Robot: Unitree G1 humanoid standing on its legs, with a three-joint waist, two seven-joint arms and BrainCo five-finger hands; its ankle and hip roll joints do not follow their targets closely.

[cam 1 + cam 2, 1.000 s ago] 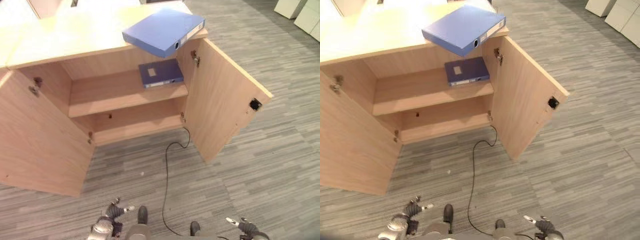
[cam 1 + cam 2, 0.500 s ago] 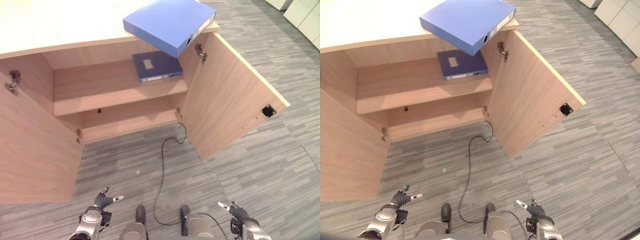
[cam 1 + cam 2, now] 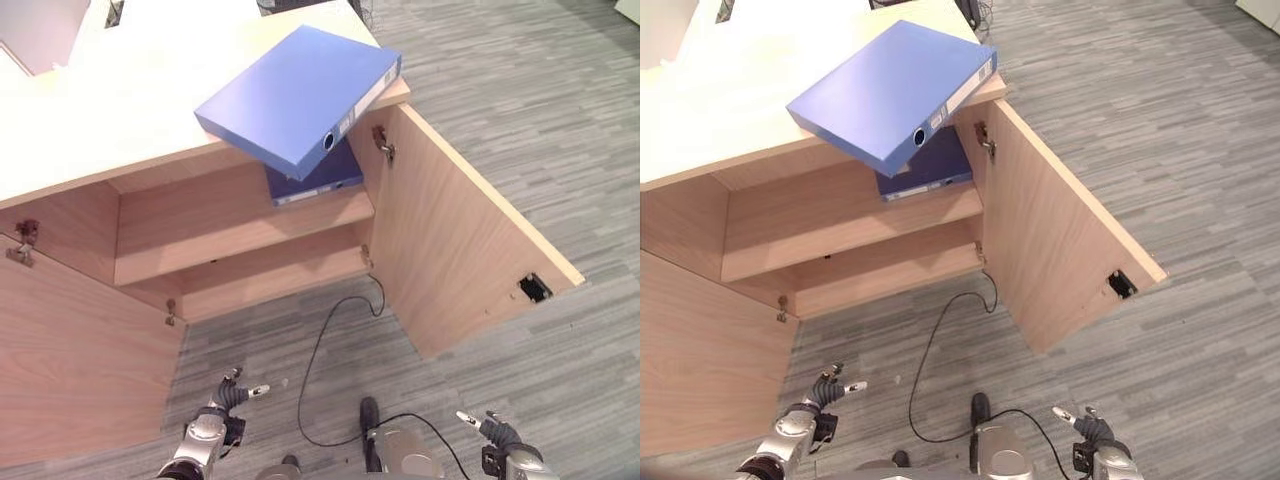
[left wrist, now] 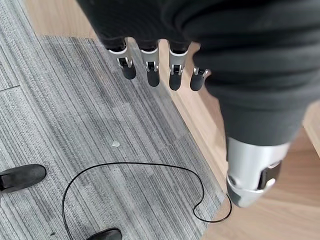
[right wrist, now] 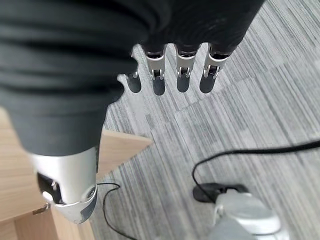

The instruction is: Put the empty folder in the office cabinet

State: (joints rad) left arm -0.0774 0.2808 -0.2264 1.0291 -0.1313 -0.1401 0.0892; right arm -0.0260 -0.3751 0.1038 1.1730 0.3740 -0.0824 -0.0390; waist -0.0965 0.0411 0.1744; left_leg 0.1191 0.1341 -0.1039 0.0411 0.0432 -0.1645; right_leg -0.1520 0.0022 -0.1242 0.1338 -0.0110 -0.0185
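Two blue folders in sight. One blue folder (image 3: pixel 293 96) lies flat on the far cabinet top (image 3: pixel 110 110), at its right end, turned at an angle, with its near corner and spine hanging out past the front edge. The spine carries a round finger hole and a pale label. Second folder (image 3: pixel 318 178), darker blue, lies flat on the upper shelf (image 3: pixel 200 230) inside the cabinet, at the right end, directly under the overhanging one and partly hidden by it.

Cabinet stands with both doors swung out. Left door (image 3: pixel 70 370) comes toward the near left; right door (image 3: pixel 470 250) angles out to the near right, a small dark fitting near its outer edge. Lower shelf (image 3: pixel 270 280) bare wood.

Left hand (image 3: pixel 228 396) hangs low at the near left, over the grey striped carpet (image 3: pixel 560 140), beside the left door. Fingers (image 4: pixel 150 74) straight and relaxed, holding nothing. Right hand (image 3: pixel 492 431) hangs low at the near right, well apart from the right door, fingers (image 5: pixel 183 79) likewise straight, empty.

Both hands well apart from either folder.
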